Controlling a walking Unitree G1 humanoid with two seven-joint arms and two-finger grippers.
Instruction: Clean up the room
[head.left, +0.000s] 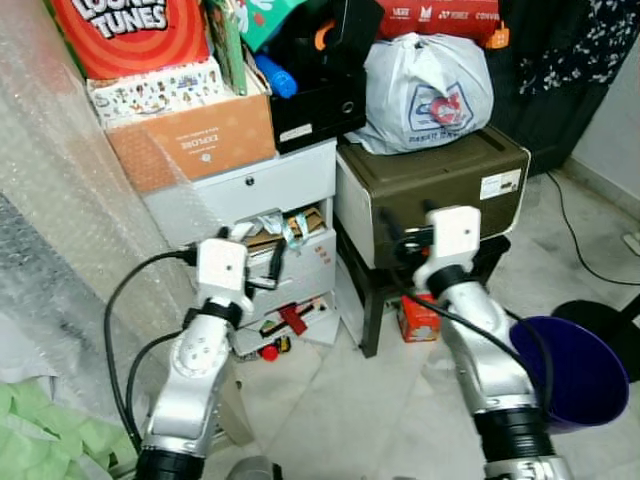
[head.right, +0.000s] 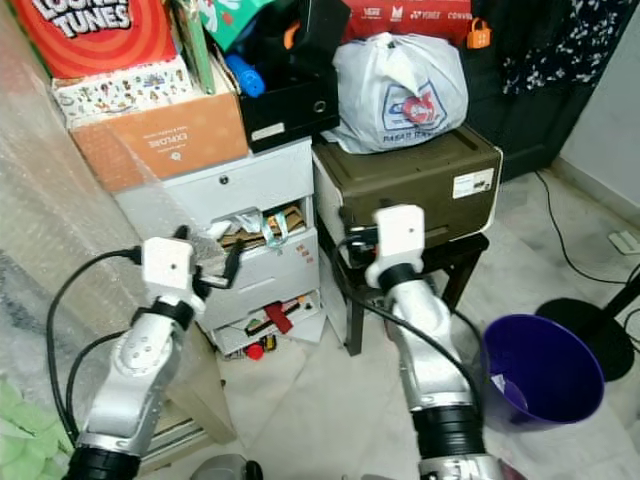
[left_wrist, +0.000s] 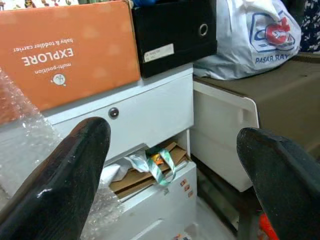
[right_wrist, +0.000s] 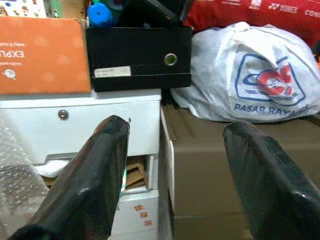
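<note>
A white drawer unit stands ahead. Its middle drawer is open and stuffed with cardboard and a green ribbon. The bottom drawer hangs open with a red item in it, and a small red ball lies on the floor below. My left gripper is raised in front of the stuffed drawer, open and holding nothing. My right gripper is open and empty too, held up before the olive case beside the drawers.
An orange box and a black box sit on the drawer unit. A white plastic bag lies on the olive case. A small red carton rests under its stand. A purple bin stands right; bubble wrap hangs left.
</note>
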